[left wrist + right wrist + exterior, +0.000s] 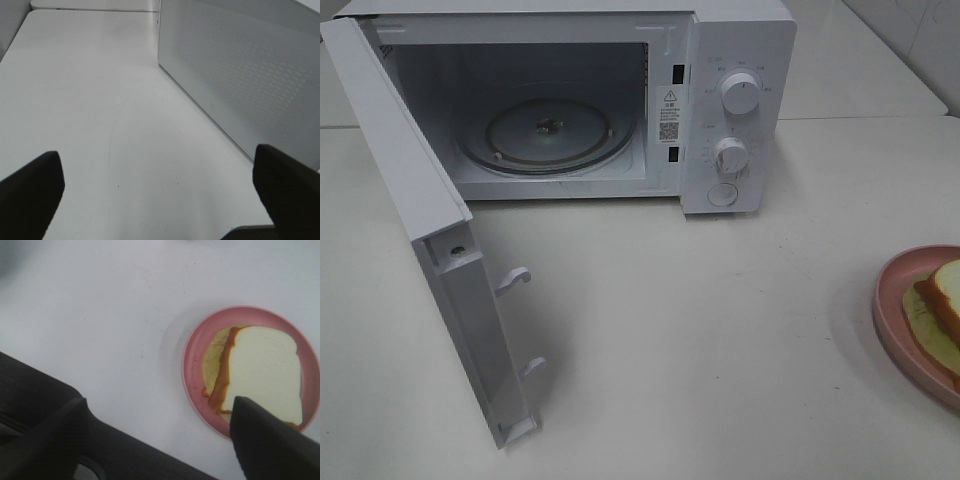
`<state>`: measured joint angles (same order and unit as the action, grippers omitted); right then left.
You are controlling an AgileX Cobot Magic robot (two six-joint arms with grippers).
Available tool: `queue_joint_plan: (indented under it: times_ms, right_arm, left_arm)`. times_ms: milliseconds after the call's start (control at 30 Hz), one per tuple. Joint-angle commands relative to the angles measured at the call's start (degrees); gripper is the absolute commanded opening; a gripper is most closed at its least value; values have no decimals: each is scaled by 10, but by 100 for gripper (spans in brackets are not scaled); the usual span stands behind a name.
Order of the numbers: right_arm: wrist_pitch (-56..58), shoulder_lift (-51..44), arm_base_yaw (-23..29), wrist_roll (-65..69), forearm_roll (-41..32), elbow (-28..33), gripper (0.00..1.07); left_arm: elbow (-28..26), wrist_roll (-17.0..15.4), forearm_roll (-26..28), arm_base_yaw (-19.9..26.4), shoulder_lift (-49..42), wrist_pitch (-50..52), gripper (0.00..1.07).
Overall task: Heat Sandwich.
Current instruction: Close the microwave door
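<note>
White table (pixel 720 330) bears open microwave (pixel 740 100) and plated sandwich (pixel 262 372).

A: Microwave (pixel 735 110) is showing all white, knobs (pixel 740 93) too. Door (pixel 240 75) is carrying a fine dotted mesh pattern, grey on white.

B: Turntable (pixel 545 135) is looking clear glass, greyish. Table (pixel 700 330) is reading off-white, plain.

A: Plate (pixel 195 347) is coming out pink. Sandwich (pixel 262 372) is showing white bread, brown crust, pale yellow-green filling peeking at one edge.

B: Sticker on the microwave frame (pixel 669 112) is showing black print and a QR square on white.

A: Fingers (pixel 30 192) are looking black in both wrist views, matte.
</note>
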<state>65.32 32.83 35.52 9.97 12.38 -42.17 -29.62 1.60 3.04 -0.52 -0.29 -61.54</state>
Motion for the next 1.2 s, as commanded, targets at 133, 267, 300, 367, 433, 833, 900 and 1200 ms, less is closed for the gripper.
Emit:
queue_joint_plan:
  times_ms: [133,267,300,367,433,833,900,1200]
  right_arm:
    - [2,-38,-29,28,-7,45,76]
    - [0,-68,-92,11,-18,64,76]
    - [-3,-78,-111,6,-21,68,76]
    - [-10,-97,-145,-7,-28,72,76]
    - [-23,-120,-181,-17,-37,76,76]
    - [-72,-268,-335,-61,-84,132,76]
    - [-81,-287,-344,-64,-87,138,76]
    - [-81,-347,-382,-69,-91,138,76]
  left_arm:
    - [1,-4,1,3,-3,2,97]
    - [1,-4,1,3,-3,2,97]
    - [1,-4,1,3,-3,2,97]
    - [1,-4,1,3,-3,2,97]
    - [1,-4,1,3,-3,2,97]
    - [1,-4,1,3,-3,2,97]
    - [1,-4,1,3,-3,2,97]
    - [1,-4,1,3,-3,2,97]
